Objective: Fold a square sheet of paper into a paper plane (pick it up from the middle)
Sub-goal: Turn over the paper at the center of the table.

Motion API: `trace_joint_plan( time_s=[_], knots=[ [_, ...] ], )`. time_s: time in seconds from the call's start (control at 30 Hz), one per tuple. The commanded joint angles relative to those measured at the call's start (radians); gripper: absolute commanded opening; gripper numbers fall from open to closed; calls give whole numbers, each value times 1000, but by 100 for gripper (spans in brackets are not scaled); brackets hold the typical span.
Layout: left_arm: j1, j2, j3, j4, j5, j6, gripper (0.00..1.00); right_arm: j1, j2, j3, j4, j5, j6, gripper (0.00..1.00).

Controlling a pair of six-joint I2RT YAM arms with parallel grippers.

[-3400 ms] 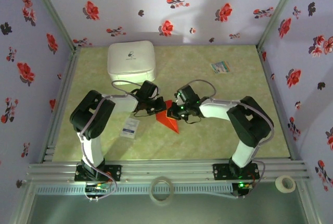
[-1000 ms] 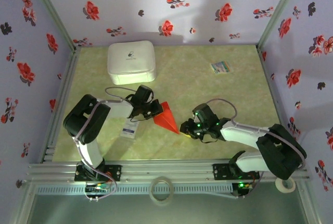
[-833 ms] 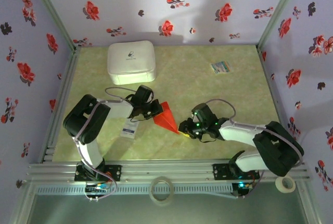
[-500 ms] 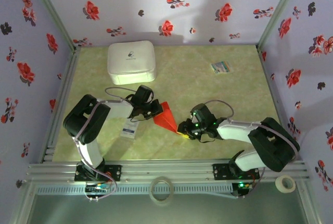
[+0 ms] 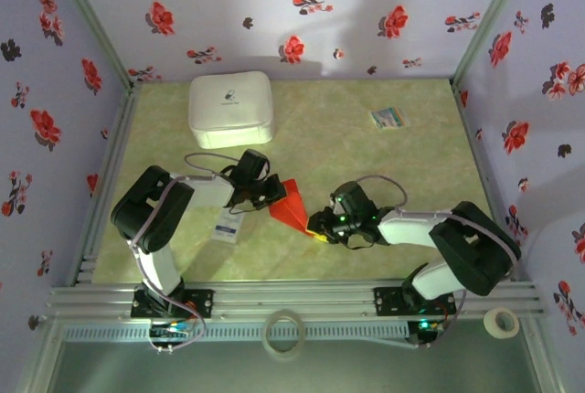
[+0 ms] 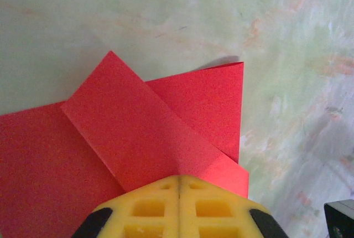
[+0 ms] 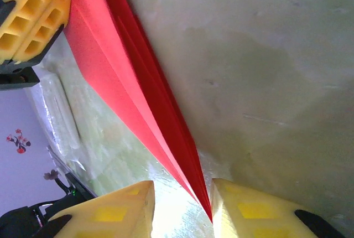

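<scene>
The paper plane (image 5: pixel 292 203) is a bright red, pointed, folded piece lying mid-table, its point toward the near right. In the left wrist view two folded flaps of the plane (image 6: pixel 138 133) overlap just ahead of my fingers. My left gripper (image 5: pixel 271 194) (image 6: pixel 178 181) is shut on its wide back edge, yellow fingers pressed together. My right gripper (image 5: pixel 316 226) (image 7: pixel 180 196) is open, with the plane's sharp tip (image 7: pixel 191 177) lying between its fingers, close to the right finger (image 7: pixel 249 207). The left gripper's fingers (image 7: pixel 30 16) show at the far end of the paper.
A white box (image 5: pixel 230 108) stands at the back left. A small white packet (image 5: pixel 228 225) lies just left of the plane, near the left arm. A multicoloured card (image 5: pixel 388 118) lies at the back right. Tape rolls (image 5: pixel 284 333) (image 5: pixel 500 322) sit in front of the rail.
My right gripper has slid left along the table until its open fingers straddle the plane's tip. The left gripper and the paper have stayed put over the last second.
</scene>
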Motion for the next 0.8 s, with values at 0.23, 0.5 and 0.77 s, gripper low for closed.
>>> trace_joint_plan(
  time_s=[0.23, 0.5, 0.77],
  knots=[
    [-3, -5, -7, -31, -30, -10, 5, 5, 16, -3, 57, -11, 2, 35],
    [-1, -8, -10, -23, -29, -22, 6, 4, -11, -17, 28, -10, -3, 35],
    [-1, -10, -9, -18, -23, -25, 5, 5, 27, -12, 112, -28, 14, 35]
  ],
)
